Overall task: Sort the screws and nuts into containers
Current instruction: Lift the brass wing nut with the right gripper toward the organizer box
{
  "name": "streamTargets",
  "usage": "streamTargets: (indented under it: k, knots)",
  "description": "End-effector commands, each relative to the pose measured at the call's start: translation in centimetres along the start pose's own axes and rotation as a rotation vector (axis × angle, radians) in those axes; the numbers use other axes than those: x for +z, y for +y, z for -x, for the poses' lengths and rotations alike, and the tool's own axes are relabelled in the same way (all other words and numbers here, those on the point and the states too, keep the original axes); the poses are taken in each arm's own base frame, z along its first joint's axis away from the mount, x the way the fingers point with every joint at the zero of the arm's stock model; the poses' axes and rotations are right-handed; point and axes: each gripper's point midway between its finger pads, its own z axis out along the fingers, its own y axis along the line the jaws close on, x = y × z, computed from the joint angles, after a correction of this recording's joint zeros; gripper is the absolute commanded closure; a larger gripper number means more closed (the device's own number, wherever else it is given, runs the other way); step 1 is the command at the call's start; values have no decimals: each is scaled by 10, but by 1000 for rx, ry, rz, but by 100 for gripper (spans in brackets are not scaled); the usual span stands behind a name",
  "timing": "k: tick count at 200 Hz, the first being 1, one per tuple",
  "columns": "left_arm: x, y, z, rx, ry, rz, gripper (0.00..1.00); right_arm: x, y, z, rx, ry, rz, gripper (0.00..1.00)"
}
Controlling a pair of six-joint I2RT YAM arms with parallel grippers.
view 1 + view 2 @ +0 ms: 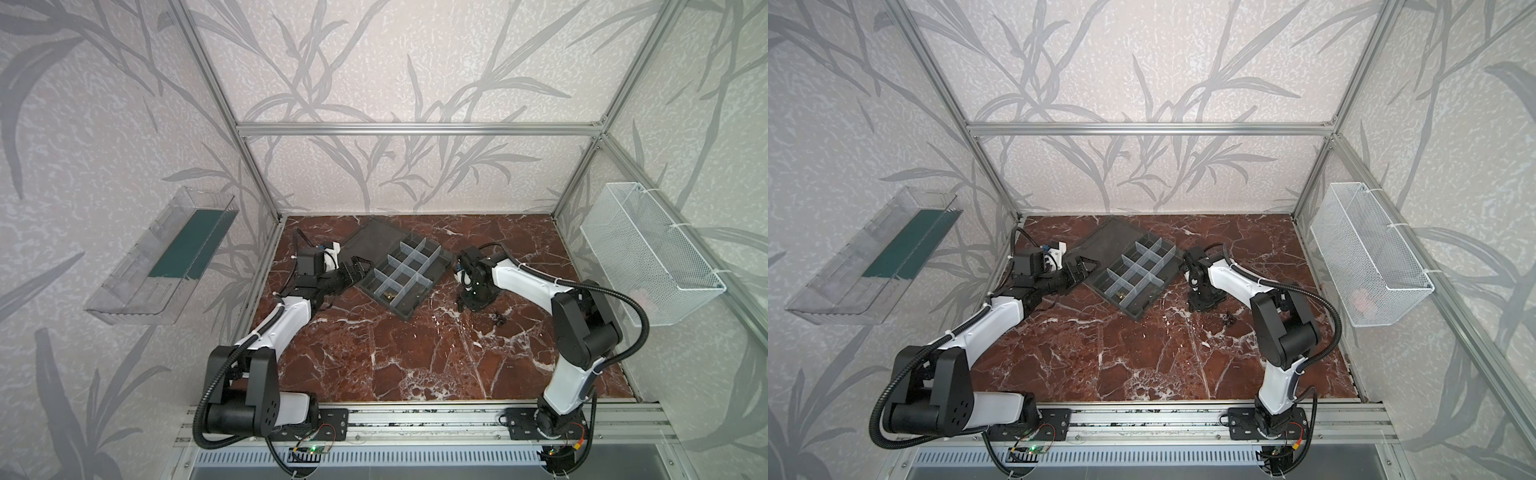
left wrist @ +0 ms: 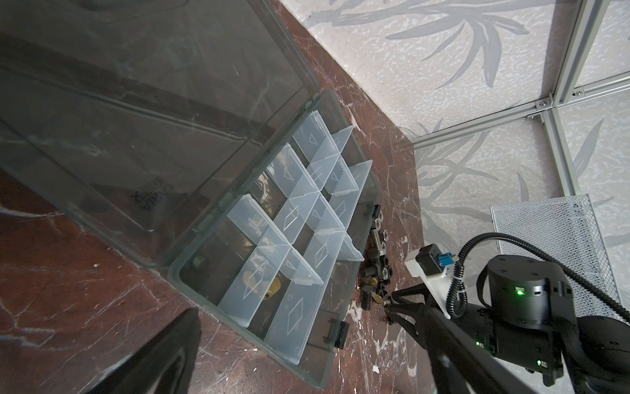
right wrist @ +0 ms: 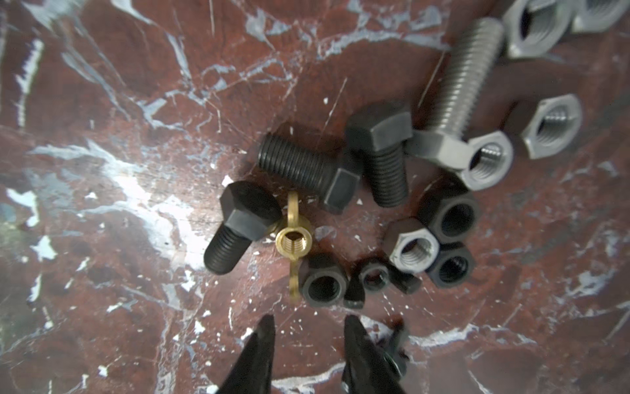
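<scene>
Three matte blk threaded screws (image 3: 296,167), hex nuts (image 3: 414,249) & one brass wing nut (image 3: 292,238) on glossy red marble (image 3: 119,102); right gripper (image 3: 310,320) jaws apart, empty; left gripper (image 1: 358,270) – wide open, empty.

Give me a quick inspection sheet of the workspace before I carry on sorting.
Surface: red marble table, scattered white specks.
Job's things: black screws and nuts piled loose beside the organizer's containers; one cell holds a brass-coloured piece.
Clutter: nothing seen.
End effectors: right end effector open, empty, tips at the pile's edge; left end effector at the organizer's edge, wide open, empty.
Cables: black conduits looped along both arms, off the hardware.
Surroundings: wire basket and clear bin on the walls.
</scene>
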Motion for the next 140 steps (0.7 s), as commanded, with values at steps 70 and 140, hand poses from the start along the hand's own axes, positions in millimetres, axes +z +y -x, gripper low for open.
streamTargets:
  k: [70, 140]
  knots:
    - [-1, -4, -1, 10, 2, -11, 0, 9, 10, 23, -11, -26, 52, 58]
    - [0, -2, -1, 8, 2, -4, 0, 34, 11, 23, -32, 23, 49, 59]
